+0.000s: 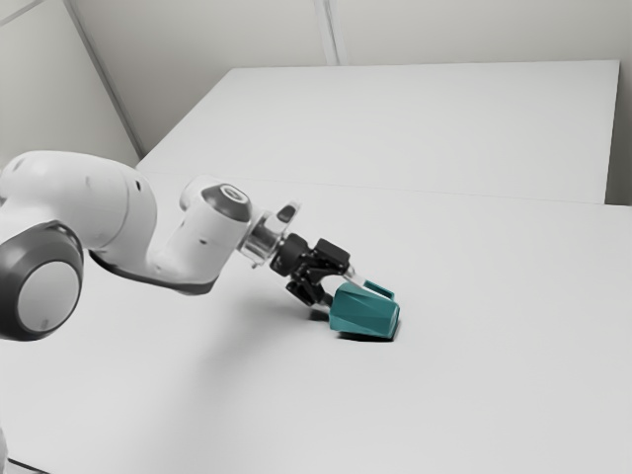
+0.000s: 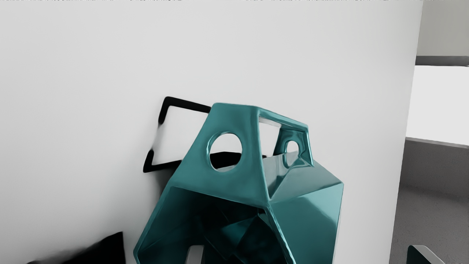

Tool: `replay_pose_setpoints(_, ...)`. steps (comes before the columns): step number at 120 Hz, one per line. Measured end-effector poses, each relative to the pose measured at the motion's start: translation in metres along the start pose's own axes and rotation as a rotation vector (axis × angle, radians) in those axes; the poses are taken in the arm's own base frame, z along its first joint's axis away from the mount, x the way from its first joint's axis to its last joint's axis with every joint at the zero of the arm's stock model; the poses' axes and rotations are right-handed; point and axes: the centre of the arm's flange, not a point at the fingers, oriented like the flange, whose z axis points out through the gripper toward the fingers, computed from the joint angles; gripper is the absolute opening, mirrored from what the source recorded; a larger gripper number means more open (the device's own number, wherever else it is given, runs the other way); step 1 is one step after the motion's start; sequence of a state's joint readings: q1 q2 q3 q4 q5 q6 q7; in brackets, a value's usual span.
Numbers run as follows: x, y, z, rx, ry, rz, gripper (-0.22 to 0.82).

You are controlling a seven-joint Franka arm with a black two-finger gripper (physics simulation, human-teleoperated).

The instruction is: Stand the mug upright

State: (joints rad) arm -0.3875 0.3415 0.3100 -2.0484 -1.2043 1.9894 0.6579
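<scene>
Nearest the camera, at the exterior view's left, bulks the white arm's dark-ringed joint [image 1: 47,296]; the arm stretches rightward to the black gripper [image 1: 348,293], its fingers spread wide, one tip [image 2: 196,253] at the open mouth of the teal mug, the other outside its wall. Farther right, that mug [image 1: 363,316] lies on its side on the white table [image 1: 504,395], handle [image 1: 379,290] uppermost.

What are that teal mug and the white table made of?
The mug looks glossy, perhaps glazed ceramic or coated metal; pale highlights streak its edges and flat faces. The table seems matte, maybe laminate or painted board; its even white surface shows soft shadows and no mirrored shapes.
</scene>
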Motion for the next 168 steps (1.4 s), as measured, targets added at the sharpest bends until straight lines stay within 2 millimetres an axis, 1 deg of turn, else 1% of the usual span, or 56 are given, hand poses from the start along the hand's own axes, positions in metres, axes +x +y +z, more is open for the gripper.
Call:
replay_pose_setpoints(32,-0.001,-0.008,0.011,-0.076,0.026,-0.004,0.60)
replay_pose_setpoints(49,-0.003,-0.010,0.012,-0.095,0.027,0.003,0.60)
replay_pose_setpoints(60,-0.004,-0.011,0.013,-0.102,0.027,0.012,0.58)
replay_pose_setpoints(73,-0.005,-0.011,0.014,-0.108,0.028,0.023,0.50)
replay_pose_setpoints(94,-0.005,-0.010,0.014,-0.119,0.036,0.035,0.33)
replay_pose_setpoints(115,-0.005,-0.009,0.015,-0.130,0.040,0.044,0.18)
replay_pose_setpoints(133,-0.005,-0.008,0.016,-0.145,0.044,0.048,0.07)
replay_pose_setpoints(148,-0.009,-0.012,0.018,-0.150,0.040,0.038,-0.02)
replay_pose_setpoints(159,-0.010,-0.013,0.018,-0.150,0.041,0.038,-0.06)
replay_pose_setpoints(168,-0.009,-0.010,0.017,-0.151,0.043,0.046,-0.08)
